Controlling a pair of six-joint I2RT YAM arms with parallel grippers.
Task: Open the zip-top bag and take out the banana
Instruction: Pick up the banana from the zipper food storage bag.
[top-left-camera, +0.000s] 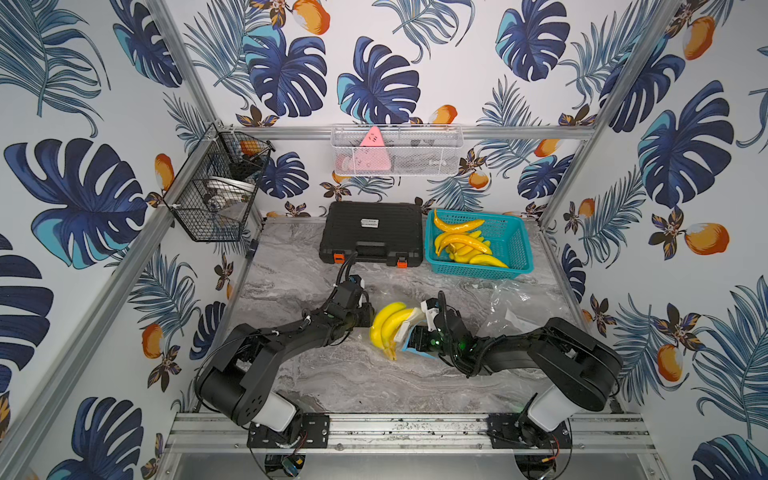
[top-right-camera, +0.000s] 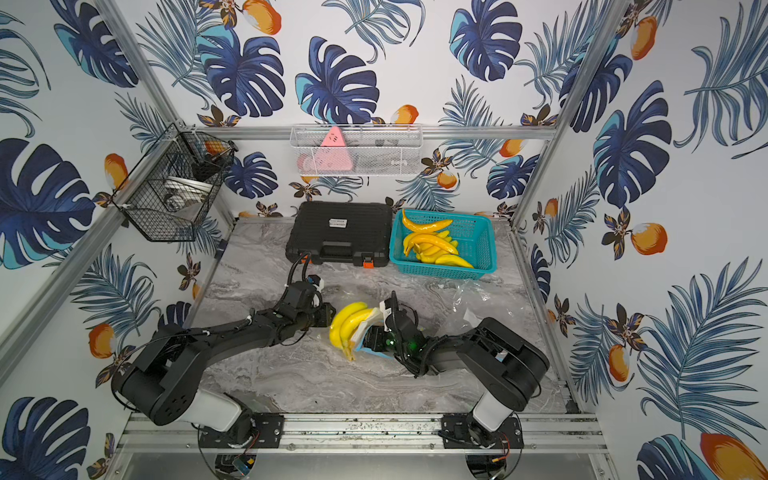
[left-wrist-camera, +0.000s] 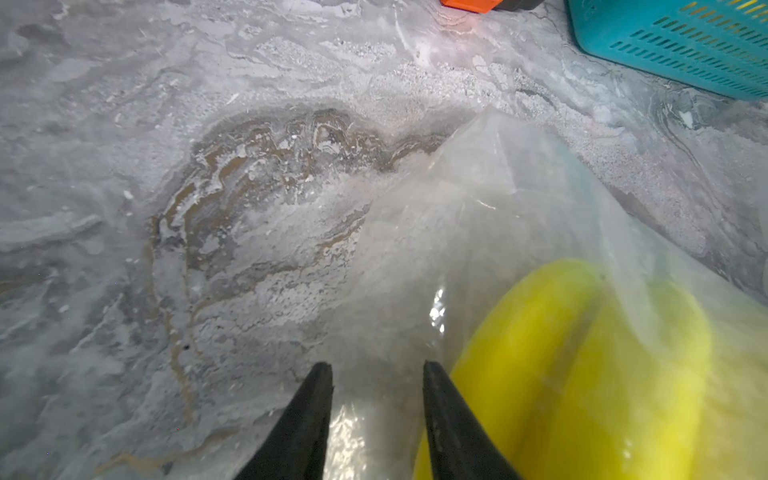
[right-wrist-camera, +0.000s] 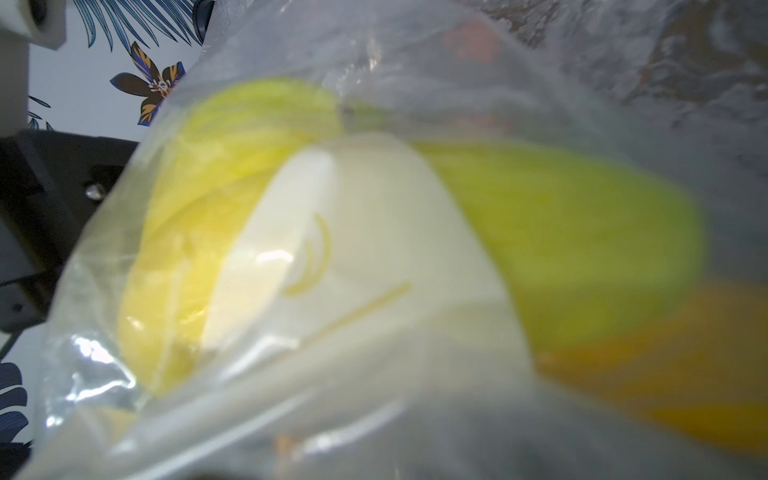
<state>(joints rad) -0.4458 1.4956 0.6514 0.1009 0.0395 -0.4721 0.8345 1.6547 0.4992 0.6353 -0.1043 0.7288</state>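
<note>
A yellow banana (top-left-camera: 388, 328) bunch sits inside the clear zip-top bag (top-left-camera: 413, 318) at the table's middle in both top views, between my two arms. My left gripper (top-left-camera: 369, 315) is at the bag's left side. In the left wrist view its black fingers (left-wrist-camera: 320, 399) stand apart with clear bag film (left-wrist-camera: 478, 199) between them, and the banana (left-wrist-camera: 582, 374) lies just beside one finger. My right gripper (top-left-camera: 409, 338) is at the bag's other end, by its blue strip. The bag (right-wrist-camera: 374, 415) is pressed against the right wrist camera and hides the jaws; the banana (right-wrist-camera: 561, 232) shows through it.
A black case (top-left-camera: 372, 230) lies at the back. Next to it a teal basket (top-left-camera: 521, 245) holds more bananas. Crumpled clear bags (top-left-camera: 515, 307) lie right of the middle. A black wire basket (top-left-camera: 216, 195) and a white mesh basket (top-left-camera: 399, 153) hang on the walls.
</note>
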